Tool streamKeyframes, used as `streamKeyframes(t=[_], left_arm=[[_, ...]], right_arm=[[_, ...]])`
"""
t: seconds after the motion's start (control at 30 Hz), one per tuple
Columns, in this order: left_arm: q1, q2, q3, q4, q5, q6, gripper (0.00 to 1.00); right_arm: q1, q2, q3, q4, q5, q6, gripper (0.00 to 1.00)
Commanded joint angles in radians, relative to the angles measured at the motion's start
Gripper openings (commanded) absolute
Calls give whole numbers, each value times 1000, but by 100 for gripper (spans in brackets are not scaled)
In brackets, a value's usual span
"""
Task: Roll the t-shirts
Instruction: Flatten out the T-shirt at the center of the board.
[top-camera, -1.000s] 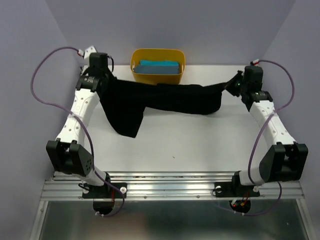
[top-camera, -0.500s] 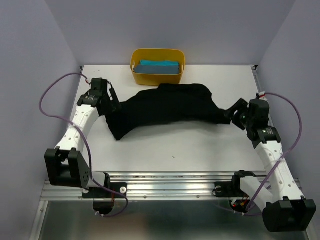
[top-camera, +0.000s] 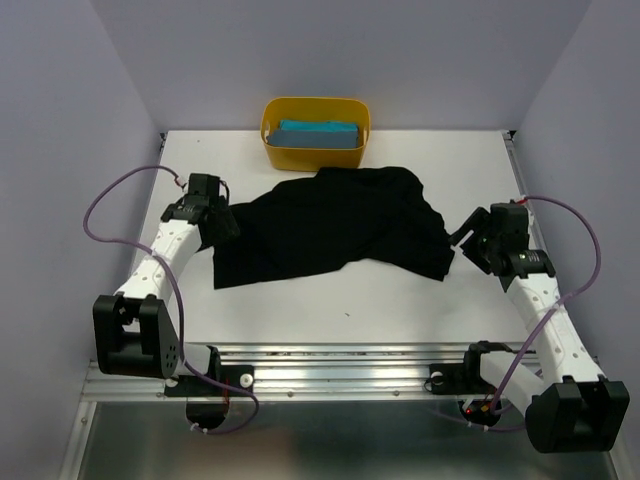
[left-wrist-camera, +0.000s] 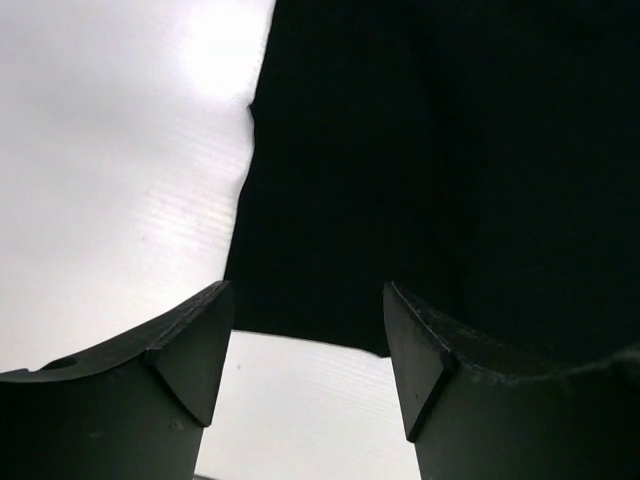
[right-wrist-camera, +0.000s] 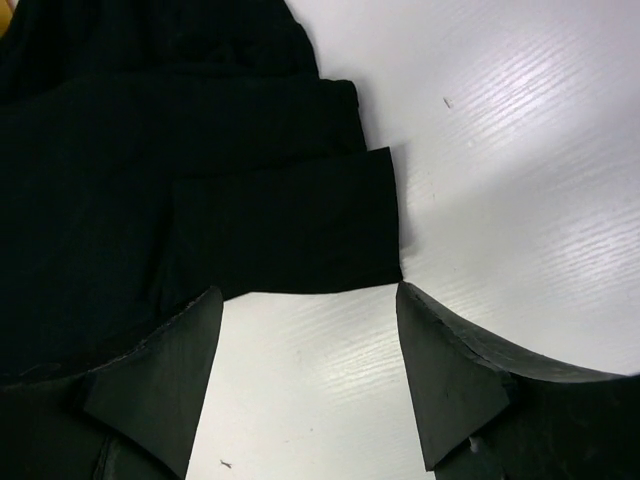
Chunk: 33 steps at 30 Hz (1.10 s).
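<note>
I have the black t-shirt lying spread and rumpled on the worktop, across the far half, its far edge just in front of the yellow tub. The teal t-shirt lies as a neat bundle inside that tub.

My left gripper is at the black shirt's left edge, low over the worktop, its jaws apart with nothing between them. On the left wrist camera the fingers frame the cloth's near corner, with bare white surface beside it.

My right gripper sits just beside the shirt's right edge, likewise spread and empty. Its wrist camera shows a sleeve lying flat just beyond the fingertips. I cannot tell whether they touch the cloth.

A purple cable loops out from the left arm.
</note>
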Motion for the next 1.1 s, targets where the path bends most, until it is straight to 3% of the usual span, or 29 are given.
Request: streamKeyframes(t=[0.0,0.17,0.33,0.6,0.73,0.83,0.9,0.93,1.07], left_arm=[[3,-32,-128,11,-77,-89,70],[3,-43,-265,66,-134,-300,79],[3,-29,-334,132,-108,-407,86],[3,-41,-457,253,-41,-471,81],[3,-44,-481,279,-45,-490,71],[3,-32,-489,304,-48,-493,56],[3,-23,-474,309,-42,-482,24],[3,-23,-464,299,-36,-477,1],[3,-101,-408,260,-34,-454,0]], right_arm=[[-6,13,26,70,-10,-15,76],[-6,19,-8,102,-51,-4,76],[-6,18,-4,111,-67,-31,81],[-6,22,-11,113,-71,-42,85],[-6,15,-25,119,-76,-39,86],[-6,13,-36,123,-79,-30,87],[-6,16,-39,123,-85,-22,87],[-6,19,-44,125,-88,-21,87],[-6,21,-65,122,-90,-2,87]])
